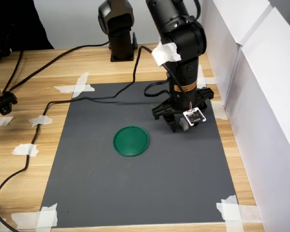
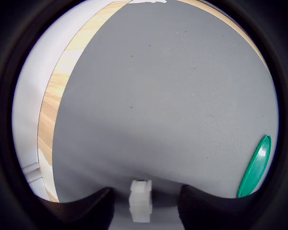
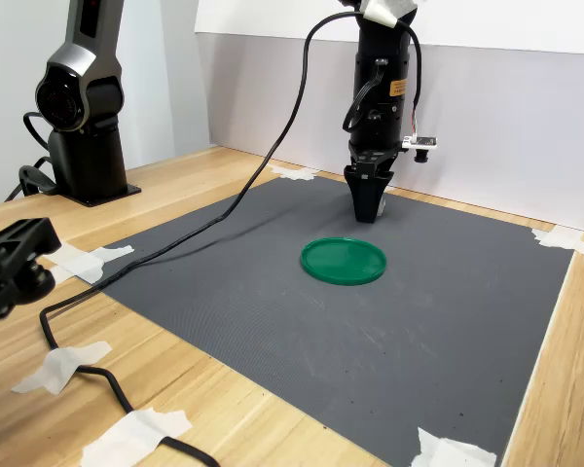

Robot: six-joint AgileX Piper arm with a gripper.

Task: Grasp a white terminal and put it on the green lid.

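Outwardly, in the first exterior view the gripper [image 1: 178,125] stands low over the grey mat [image 1: 111,188], right of the green lid [image 1: 131,141]; its yellow label is unreadable. Closer, the wrist view shows the white terminal [image 2: 140,200] between spread jaws, apparently untouched, long axis running away from the camera. Lastly, the second exterior view sets the gripper just behind the lid.

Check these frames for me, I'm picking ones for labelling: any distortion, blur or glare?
Wrist view: strong fisheye with a black vignette, bending the grey mat's edge; the small white plastic terminal block between the gripper fingers looks soft; a glare streak on the round dark-green plastic lid. Both exterior views: evenly lit, sharp, with only faint shadows.
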